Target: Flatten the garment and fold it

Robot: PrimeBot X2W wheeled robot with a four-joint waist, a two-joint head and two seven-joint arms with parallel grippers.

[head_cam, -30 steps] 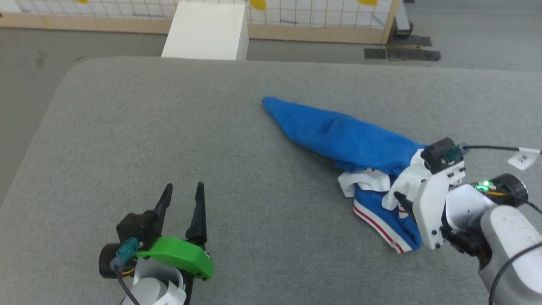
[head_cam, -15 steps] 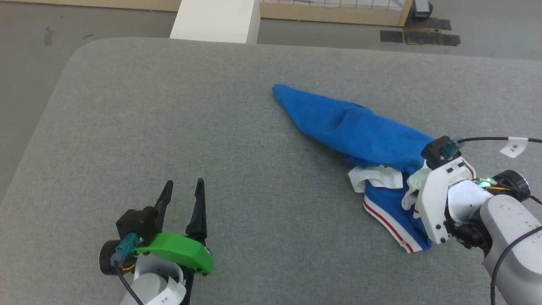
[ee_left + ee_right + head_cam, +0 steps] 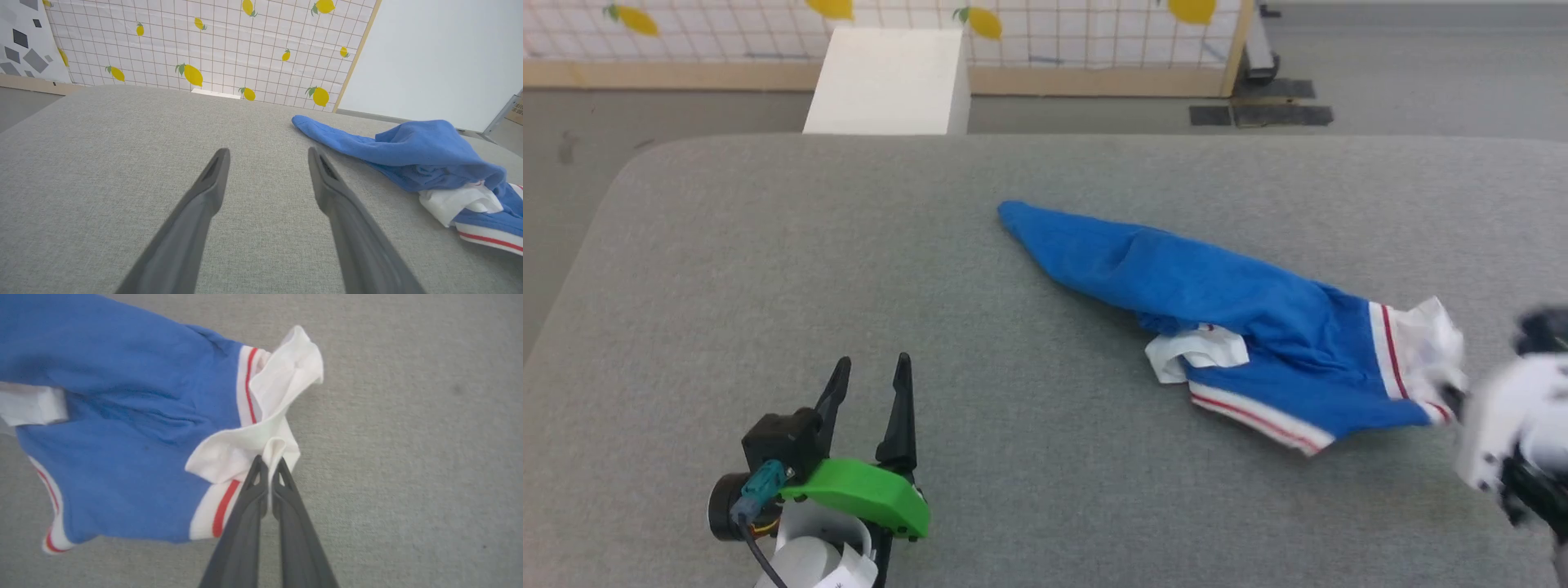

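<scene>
The garment (image 3: 1209, 286) is a royal-blue T-shirt with white sleeves and red-and-white trim, lying bunched in a long diagonal heap on the grey padded table (image 3: 849, 269). My right gripper (image 3: 269, 461) is shut on a white sleeve fold of the garment (image 3: 122, 416), pulling it out to the right. In the head view the right gripper (image 3: 1454, 396) is blurred at the right edge beside the white sleeve. My left gripper (image 3: 867, 380) stands open over bare table at the lower left, well away from the garment (image 3: 408, 151); the left gripper (image 3: 267, 157) holds nothing.
A white box (image 3: 890, 69) stands on the floor beyond the table's far edge. Behind it runs a lemon-print grid panel (image 3: 1054, 20) with a wooden frame. The table's rounded left corner (image 3: 629, 171) drops to the grey floor.
My right gripper shut on the white sleeve and pulled it out to the right, stretching the shirt's near end. The head camera shifted too. The left arm stayed put.
</scene>
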